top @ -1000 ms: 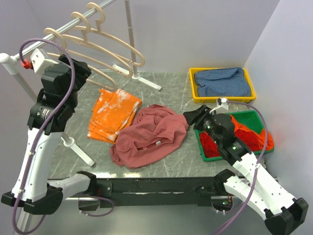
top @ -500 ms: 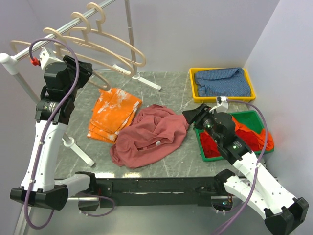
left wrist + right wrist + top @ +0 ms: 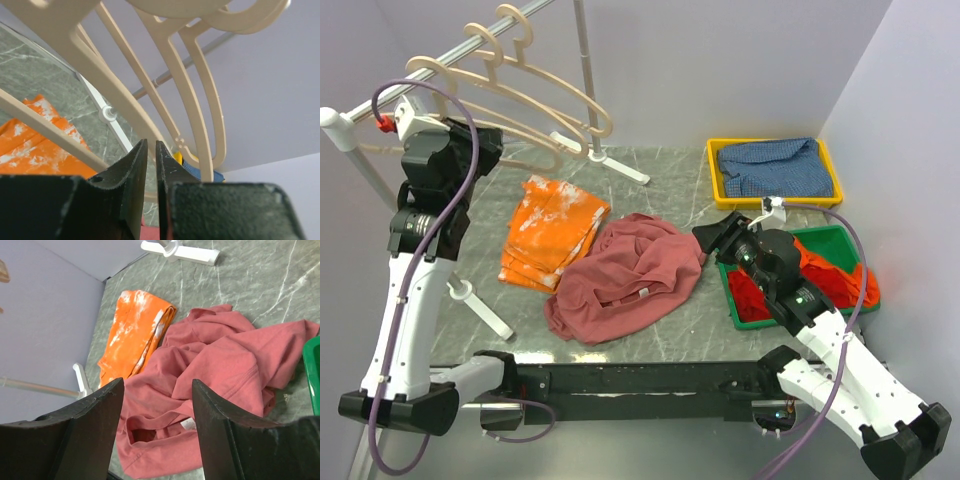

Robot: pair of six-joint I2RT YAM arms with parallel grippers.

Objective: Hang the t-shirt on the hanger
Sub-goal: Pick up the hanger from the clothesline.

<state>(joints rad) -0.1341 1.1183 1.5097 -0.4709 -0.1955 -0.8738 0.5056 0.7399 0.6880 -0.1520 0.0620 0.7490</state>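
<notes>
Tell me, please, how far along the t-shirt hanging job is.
Done: nothing visible; the t-shirt lies crumpled on the table. In hand: the left claw is nearly closed at the hangers, though a grip is unclear; the right claw hangs open near the t-shirt. Left: take one down and dress it with the shirt.

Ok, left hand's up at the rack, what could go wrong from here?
The hangers crowd together, and the left hand has its jaws nearly closed with no hanger visibly between them: it may miss or snag a neighbour. The t-shirt lies crumpled, so the open right hand may pinch several layers.
</notes>
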